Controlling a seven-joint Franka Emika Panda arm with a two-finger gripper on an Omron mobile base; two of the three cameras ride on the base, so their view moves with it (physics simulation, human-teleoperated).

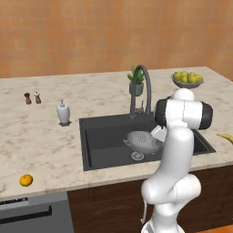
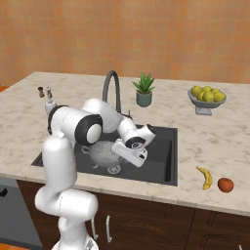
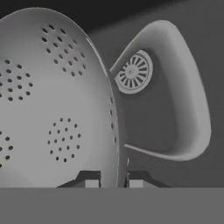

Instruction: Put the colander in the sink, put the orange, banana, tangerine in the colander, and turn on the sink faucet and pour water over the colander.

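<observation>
My gripper (image 3: 111,181) is shut on the rim of the grey perforated colander (image 3: 52,109), next to one loop handle (image 3: 192,109). The colander (image 1: 141,140) (image 2: 104,153) hangs tilted inside the dark sink (image 1: 100,136) (image 2: 161,146), beside the round drain (image 1: 137,156) (image 3: 132,72). The gooseneck faucet (image 1: 141,77) (image 2: 111,85) stands behind the basin, with no water running. The banana (image 1: 226,136) (image 2: 207,177) lies on the counter right of the sink, beside a reddish-orange round fruit (image 2: 225,184). A small orange fruit (image 1: 26,180) sits front left. I cannot tell which is the orange and which the tangerine.
A white soap bottle (image 1: 63,112) (image 2: 49,105) stands left of the sink, with two shakers (image 1: 32,98) (image 2: 44,91) beyond it. A potted plant (image 1: 136,82) (image 2: 144,90) stands behind the faucet. A footed bowl of yellow-green fruit (image 1: 187,79) (image 2: 207,96) stands back right.
</observation>
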